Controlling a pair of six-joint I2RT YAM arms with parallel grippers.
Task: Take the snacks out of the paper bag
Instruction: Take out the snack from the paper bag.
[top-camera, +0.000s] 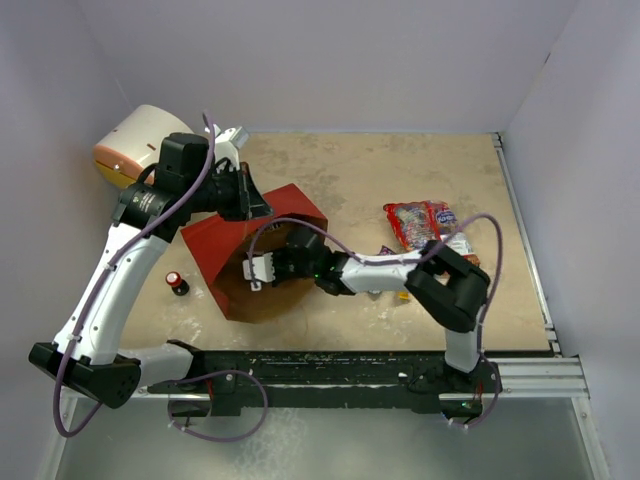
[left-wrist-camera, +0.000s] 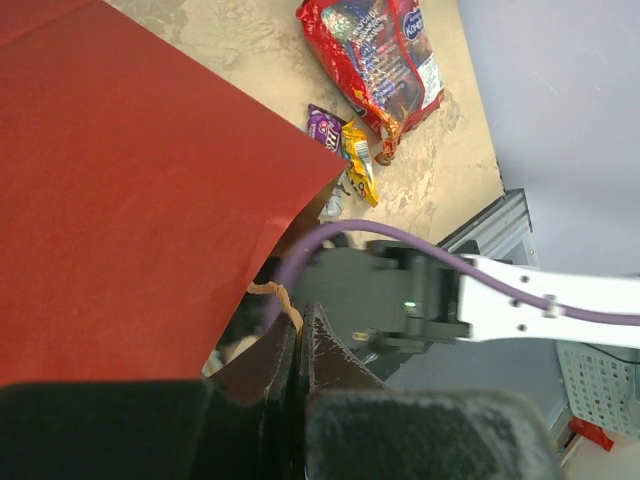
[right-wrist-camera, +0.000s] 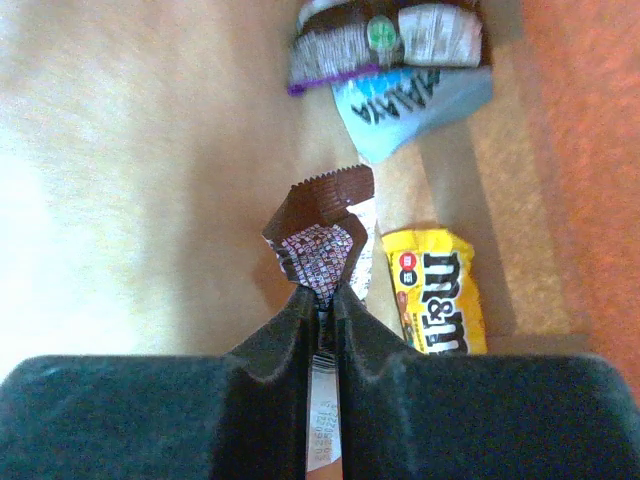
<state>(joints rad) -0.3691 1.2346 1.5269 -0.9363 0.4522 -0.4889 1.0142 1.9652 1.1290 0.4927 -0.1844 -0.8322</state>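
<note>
The paper bag (top-camera: 225, 250) lies on its side, red outside, with its mouth toward the near right. My left gripper (top-camera: 252, 200) is shut on the bag's thin string handle (left-wrist-camera: 276, 296) at the upper rim; the jaws (left-wrist-camera: 298, 322) are pressed together. My right gripper (top-camera: 258, 270) is inside the bag, shut on a dark brown wrapper (right-wrist-camera: 320, 222) over the kraft floor. Beside it lie a yellow candy packet (right-wrist-camera: 435, 290), a silvery-blue wrapper (right-wrist-camera: 410, 105) and another dark wrapper (right-wrist-camera: 385, 40). Outside on the table lie a large red-and-clear bag (top-camera: 415, 222), a yellow packet (left-wrist-camera: 358, 165) and a purple wrapper (left-wrist-camera: 322, 125).
A white drum with an orange end (top-camera: 135, 150) stands at the back left behind my left arm. A small dark bottle with a red cap (top-camera: 177, 284) stands left of the bag. A metal rail (top-camera: 520, 370) runs along the near edge. Walls close in on three sides.
</note>
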